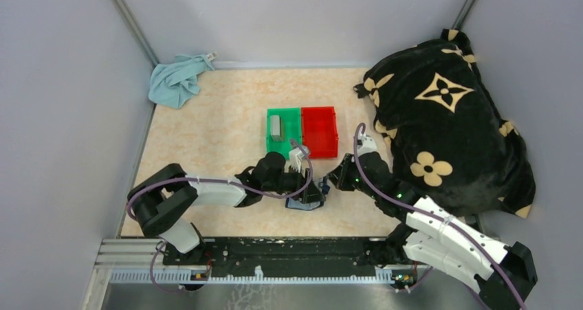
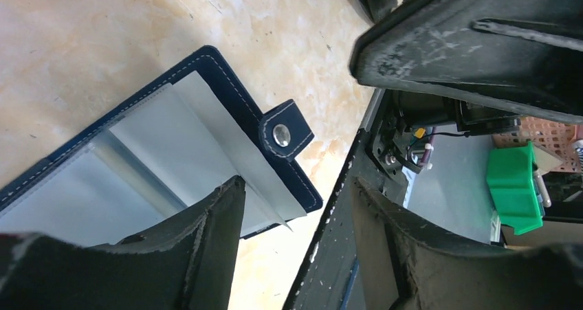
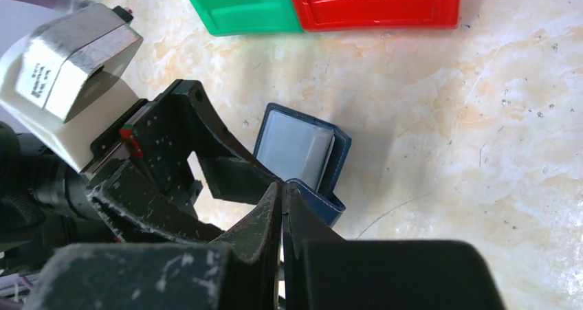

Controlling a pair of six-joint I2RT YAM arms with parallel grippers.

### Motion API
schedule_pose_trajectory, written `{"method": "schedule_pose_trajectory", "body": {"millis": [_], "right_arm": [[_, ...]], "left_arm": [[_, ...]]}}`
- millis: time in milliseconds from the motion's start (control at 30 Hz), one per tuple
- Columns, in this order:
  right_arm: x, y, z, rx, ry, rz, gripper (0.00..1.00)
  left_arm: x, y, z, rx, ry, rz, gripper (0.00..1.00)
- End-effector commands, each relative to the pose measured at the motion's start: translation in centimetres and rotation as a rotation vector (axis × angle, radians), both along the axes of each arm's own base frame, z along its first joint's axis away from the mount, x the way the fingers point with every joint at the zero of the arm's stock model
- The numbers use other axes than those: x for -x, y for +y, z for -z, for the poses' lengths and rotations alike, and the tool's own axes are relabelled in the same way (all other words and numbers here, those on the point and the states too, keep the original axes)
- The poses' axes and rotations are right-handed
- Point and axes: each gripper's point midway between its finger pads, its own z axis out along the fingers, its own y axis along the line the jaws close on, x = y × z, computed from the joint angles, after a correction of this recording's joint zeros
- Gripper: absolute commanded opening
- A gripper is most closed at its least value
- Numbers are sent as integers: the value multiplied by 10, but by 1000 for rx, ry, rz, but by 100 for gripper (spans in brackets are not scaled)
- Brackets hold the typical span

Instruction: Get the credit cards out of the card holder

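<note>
The navy card holder [image 2: 213, 66] lies open on the table, snap tab [image 2: 283, 133] up, with silvery credit cards [image 2: 199, 131] showing in its pockets. My left gripper [image 2: 297, 186] hovers over its near corner, open, one fingertip [image 2: 220, 214] above a card's edge and nothing between the jaws. In the right wrist view the card holder [image 3: 337, 152] stands partly raised with the credit cards [image 3: 295, 145] facing out. My right gripper [image 3: 282, 190] is shut on nothing. From above, both grippers [image 1: 313, 193] [image 1: 330, 181] meet over the card holder [image 1: 302, 203].
A green bin [image 1: 292, 124] holding a grey card [image 1: 275, 126] and a red bin [image 1: 320, 130] sit side by side beyond the grippers. A black flower-patterned blanket [image 1: 447, 131] fills the right side. A light blue cloth [image 1: 177, 82] lies at the far left corner.
</note>
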Motion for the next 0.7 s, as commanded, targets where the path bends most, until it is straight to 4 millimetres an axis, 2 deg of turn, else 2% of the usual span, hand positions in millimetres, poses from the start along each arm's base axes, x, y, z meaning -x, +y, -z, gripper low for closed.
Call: {"method": "schedule_pose_trajectory", "body": {"millis": [0,100,267,433,667], "right_arm": [[-11,10,-22,-45,-58,7,0],[-11,13,-13,-43,-36,0,0],[-10,22,-2,-60,-16,-34,3],[-10,29,10,-46,13,-58,4],[-5,33,45,-29,97,-70,3]], "left_arm": [[10,-6,-13,25,-26,51,64],[14,-6,-4,22,-4,56,68],[21,-12,-4,60,14,89,83],[25,-18,1,62,24,124,92],[25,-19,1,69,27,118,95]]}}
